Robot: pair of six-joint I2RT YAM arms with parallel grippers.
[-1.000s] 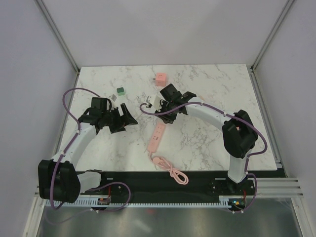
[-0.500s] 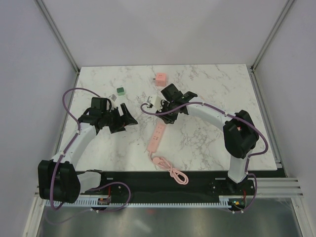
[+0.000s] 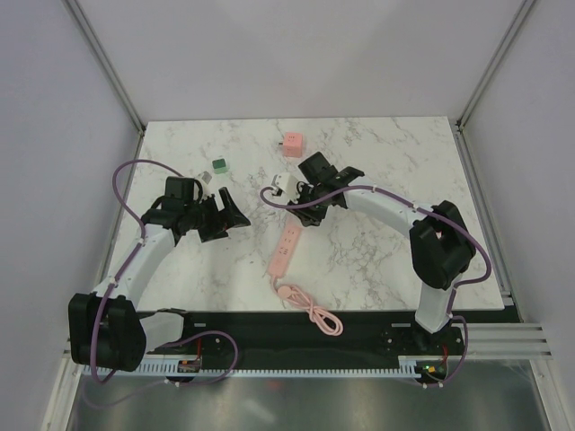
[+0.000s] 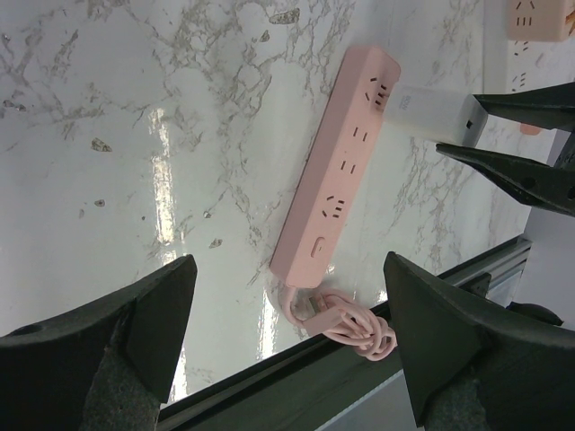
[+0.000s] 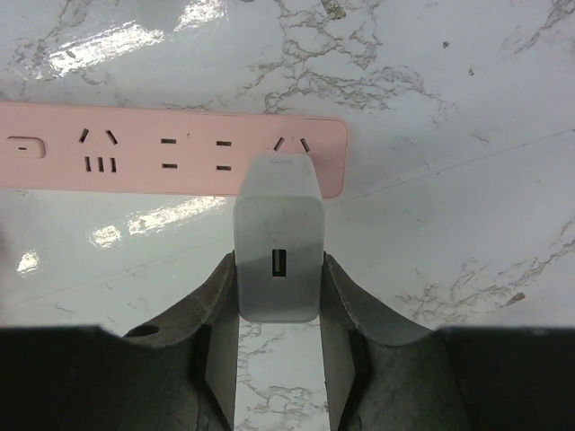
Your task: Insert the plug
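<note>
Right wrist view: right gripper clamps the white plug over the pink power strip; left gripper gapes empty.

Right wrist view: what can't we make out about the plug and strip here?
- Plug prongs: right wrist view, hidden behind the plug's own body, held in the right gripper; left wrist view shows none either.
- Strip left end: cut off by the right wrist frame edge.
- Gap between plug and strip: no view settles it.
- Top view: plug too small for detail.
</note>
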